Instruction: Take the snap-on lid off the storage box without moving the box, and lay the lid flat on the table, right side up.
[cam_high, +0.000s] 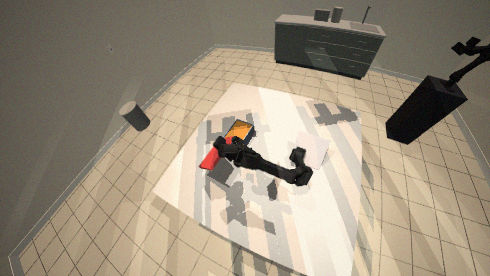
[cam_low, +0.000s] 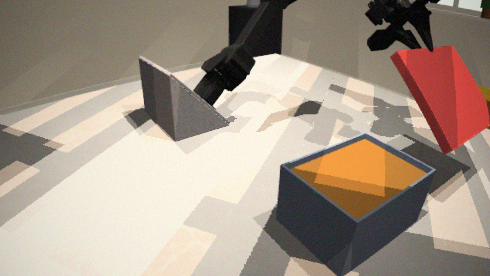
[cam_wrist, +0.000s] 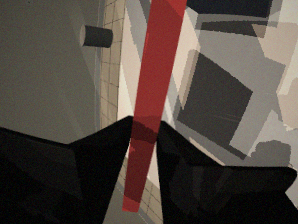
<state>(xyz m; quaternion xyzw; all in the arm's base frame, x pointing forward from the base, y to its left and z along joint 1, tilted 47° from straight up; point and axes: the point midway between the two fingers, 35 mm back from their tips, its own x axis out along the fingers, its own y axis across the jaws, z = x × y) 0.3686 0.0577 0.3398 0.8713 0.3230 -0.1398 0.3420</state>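
You had the red lid (cam_high: 209, 159) (cam_low: 442, 95) (cam_wrist: 159, 65) off — tilted, held up beside the open box (cam_high: 248, 137) (cam_low: 320, 215) (cam_wrist: 235, 6), its orange inside showing. Your claw (cam_high: 227, 145) (cam_low: 427, 49) (cam_wrist: 145, 123) was clamped on the lid's edge. Laying it flat on the table (cam_high: 320, 220) (cam_low: 125, 200) (cam_wrist: 215, 100), right side up — that remained.

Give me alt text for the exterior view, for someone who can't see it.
A black end effector holds a tilted red lid in the air, beyond an open dark blue box with an orange interior. A gray wedge-shaped object stands on the pale, shadow-striped table near the arm's lower part.
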